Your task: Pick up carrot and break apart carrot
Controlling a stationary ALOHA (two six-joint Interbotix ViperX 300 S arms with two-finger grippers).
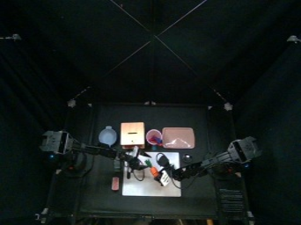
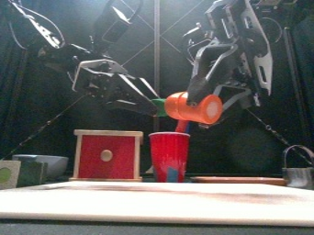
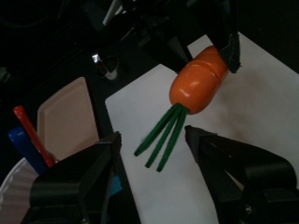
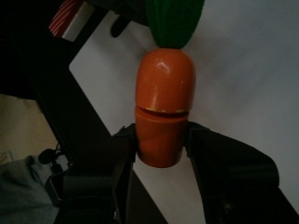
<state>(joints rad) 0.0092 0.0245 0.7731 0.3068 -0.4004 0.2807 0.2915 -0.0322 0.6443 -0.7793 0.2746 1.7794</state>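
Note:
The carrot [image 2: 193, 106] is bright orange with a green leafy top [image 2: 163, 105], and it hangs in the air above the white board [image 2: 160, 202]. My right gripper [image 4: 163, 147] is shut on the carrot's [image 4: 163, 92] thick orange body, with a seam line showing across the body just above the jaws. My left gripper [image 3: 152, 166] is open, and the tips of the green leaves [image 3: 163, 140] reach in between its jaws without being held. In the left wrist view the carrot [image 3: 198, 79] hangs over the board with the right gripper's fingers [image 3: 225, 48] on its far end.
A red cup [image 2: 170, 151] and a red wooden box [image 2: 106, 154] stand behind the board. A pink tray [image 1: 178, 135] and a pale bowl [image 1: 108, 135] lie at the back. A red utensil [image 3: 26, 122] stands in the red cup.

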